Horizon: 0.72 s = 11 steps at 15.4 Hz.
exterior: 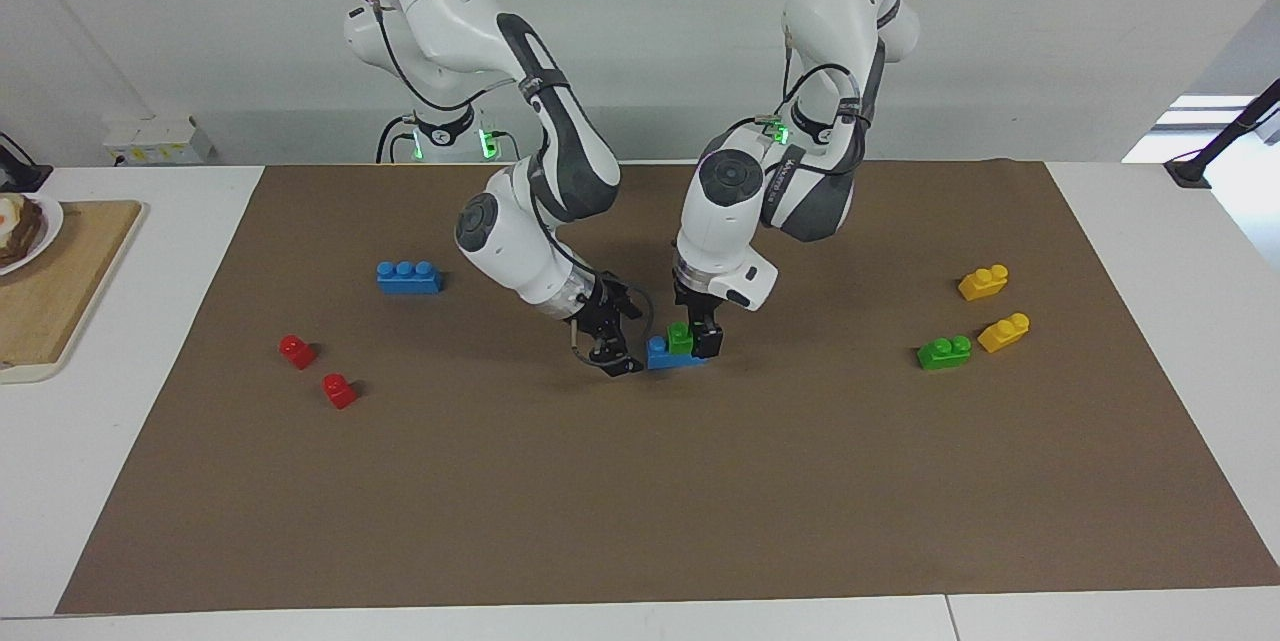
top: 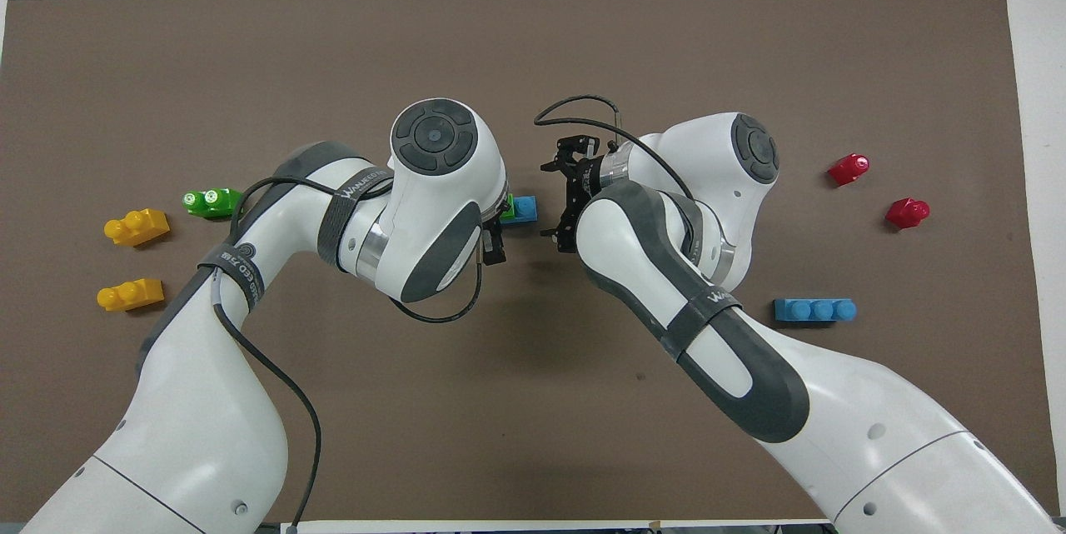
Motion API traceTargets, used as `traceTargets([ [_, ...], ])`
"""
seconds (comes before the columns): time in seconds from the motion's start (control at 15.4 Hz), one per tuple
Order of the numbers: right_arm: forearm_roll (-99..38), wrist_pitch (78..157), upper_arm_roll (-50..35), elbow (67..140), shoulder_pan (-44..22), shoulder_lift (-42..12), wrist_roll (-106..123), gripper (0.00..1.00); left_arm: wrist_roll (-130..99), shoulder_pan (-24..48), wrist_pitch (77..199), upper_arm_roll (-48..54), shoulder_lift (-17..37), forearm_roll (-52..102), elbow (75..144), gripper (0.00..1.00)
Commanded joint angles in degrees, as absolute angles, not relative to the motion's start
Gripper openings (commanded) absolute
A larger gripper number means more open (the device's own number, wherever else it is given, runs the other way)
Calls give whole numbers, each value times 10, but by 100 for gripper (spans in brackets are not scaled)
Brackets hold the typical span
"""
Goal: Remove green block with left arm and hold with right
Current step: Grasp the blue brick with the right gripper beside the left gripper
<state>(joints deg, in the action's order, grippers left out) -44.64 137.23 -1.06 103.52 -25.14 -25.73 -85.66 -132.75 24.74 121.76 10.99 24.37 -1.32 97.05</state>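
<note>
Black and narrow, the left gripper [exterior: 694,335] points straight down at the middle of the brown mat [exterior: 640,481], its fingers standing around the green block [exterior: 680,337]; whether they press the block cannot be told, though the jaws stand wide. The green block sits on top of a blue brick [exterior: 662,353], which lies flat on the mat. In the overhead view only a green sliver and the blue brick's end show past the left arm's wrist.

Coming in from the right arm's end of the table, the right gripper [exterior: 612,339] is tilted down, low over the mat, just beside the free end of that blue brick, fingers spread and holding nothing. It is not touching the green block.

Taking the stacked blue brick as landmark: a second, three-stud blue brick [exterior: 408,277] lies well apart toward the right arm's end and nearer the robots, with two red blocks [exterior: 298,351] [exterior: 339,390] farther out that way. Toward the left arm's end lie another green block [exterior: 943,352] and two yellow blocks [exterior: 983,282] [exterior: 1004,332]. A wooden board [exterior: 60,281] rests off the mat.
</note>
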Motion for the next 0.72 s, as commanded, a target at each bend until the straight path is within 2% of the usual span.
traceTargets([
  [0.0,-452,1386,-11,1020,-261,-273,-867,100,-1339,247,1234,105,222,-24,1000,100],
  [0.65,-458,1433,-11,1020,-279,-294,-866,100,-1344,248,1248,105,215,-24,1019,100],
])
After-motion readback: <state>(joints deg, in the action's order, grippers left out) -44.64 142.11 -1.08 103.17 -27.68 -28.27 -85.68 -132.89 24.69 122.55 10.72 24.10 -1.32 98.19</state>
